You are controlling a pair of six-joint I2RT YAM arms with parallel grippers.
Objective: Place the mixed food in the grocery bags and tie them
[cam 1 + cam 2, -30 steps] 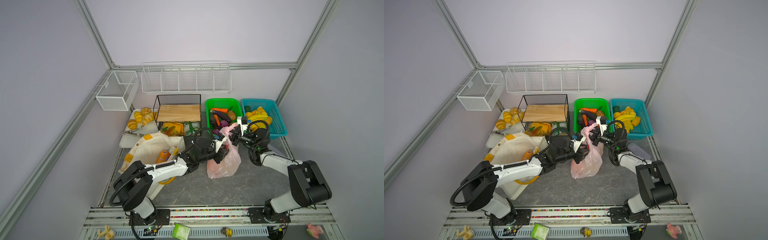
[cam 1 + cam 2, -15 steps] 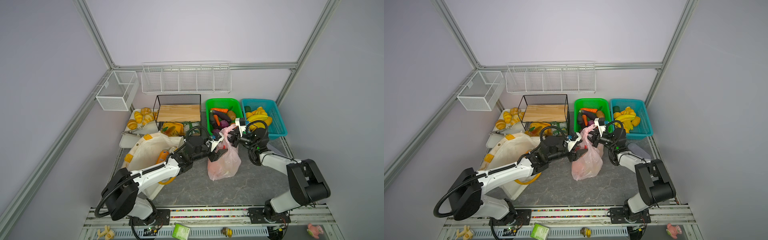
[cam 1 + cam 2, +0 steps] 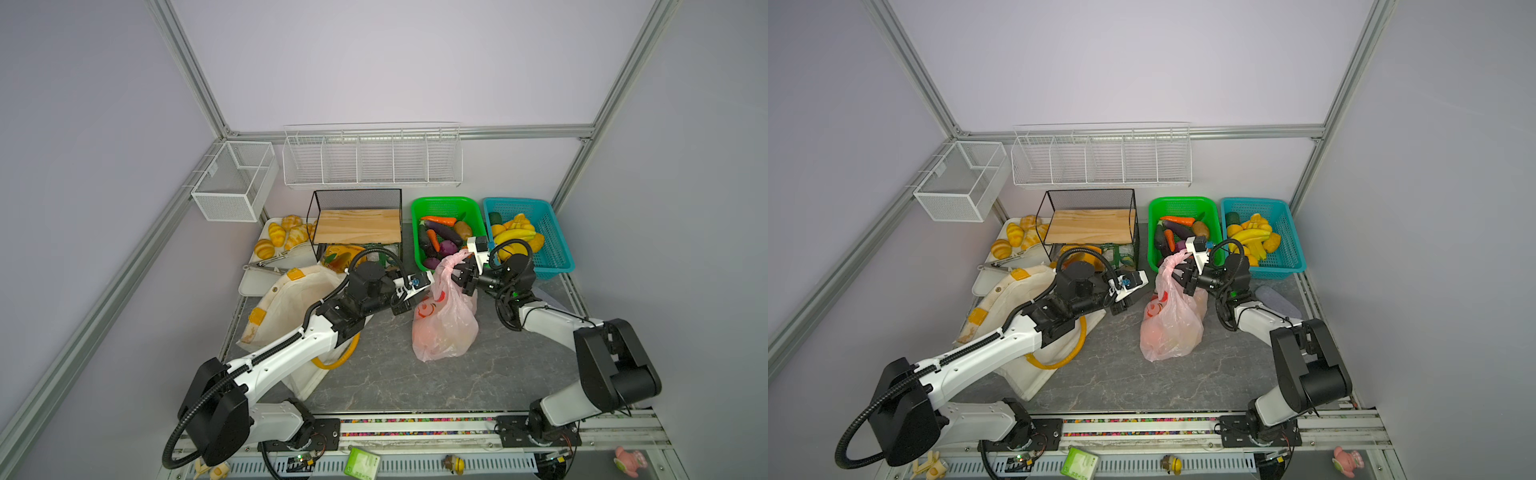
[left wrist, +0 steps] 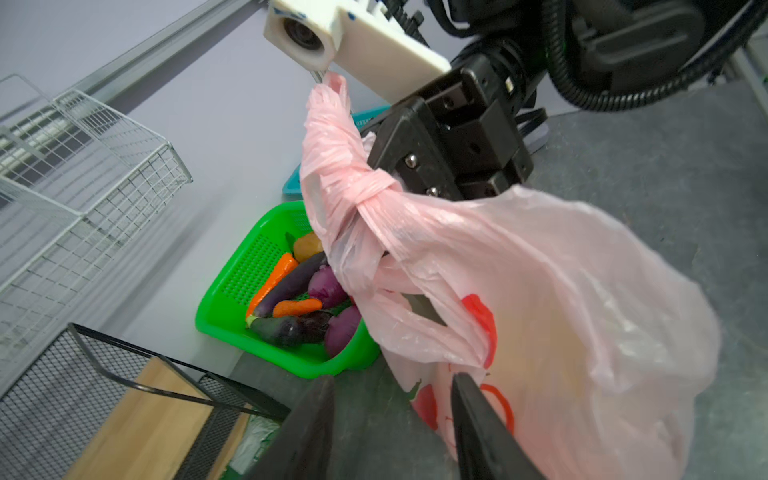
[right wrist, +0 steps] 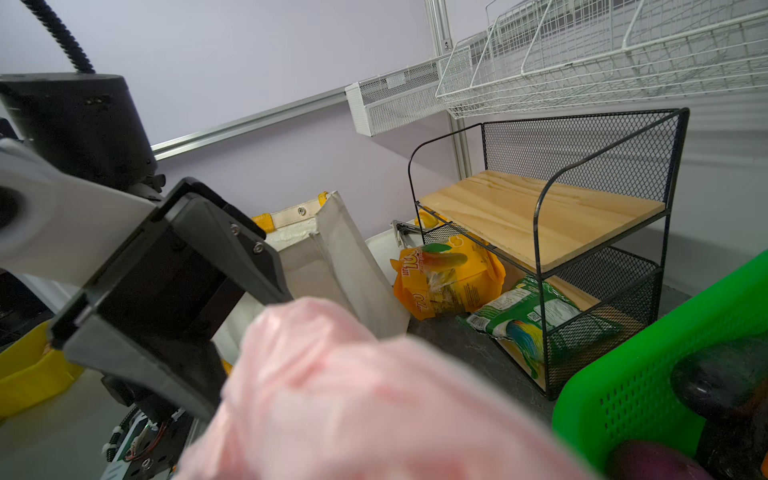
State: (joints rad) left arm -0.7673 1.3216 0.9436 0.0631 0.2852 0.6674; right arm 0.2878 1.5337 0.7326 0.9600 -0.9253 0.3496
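The pink plastic bag (image 3: 444, 324) (image 3: 1171, 328) stands on the grey table, its handles twisted into a knot (image 4: 365, 195). My right gripper (image 3: 459, 276) (image 3: 1183, 278) is shut on the handles just above that knot and holds them up; pink film fills the lower middle of the right wrist view (image 5: 353, 395). Pale orange-yellow shapes of the mixed food (image 4: 561, 365) show through the film, too blurred to name. My left gripper (image 3: 409, 303) (image 4: 392, 415) is open beside the bag's left side, with nothing between its fingers. The cream canvas tote (image 3: 291, 299) (image 5: 332, 249) lies left of it, partly under the left arm.
Behind the bag are a green basket (image 3: 446, 205) of vegetables and a blue basket (image 3: 555, 237) of yellow fruit. A black wire shelf (image 3: 357, 195) with a wooden board stands at the back, snack packs (image 5: 449, 274) under it. A white tray (image 3: 253, 284) holds croissants.
The left gripper has drawn back a little to the left from the pink bag, its jaws widening and then narrowing. The right gripper keeps its hold on the handles.
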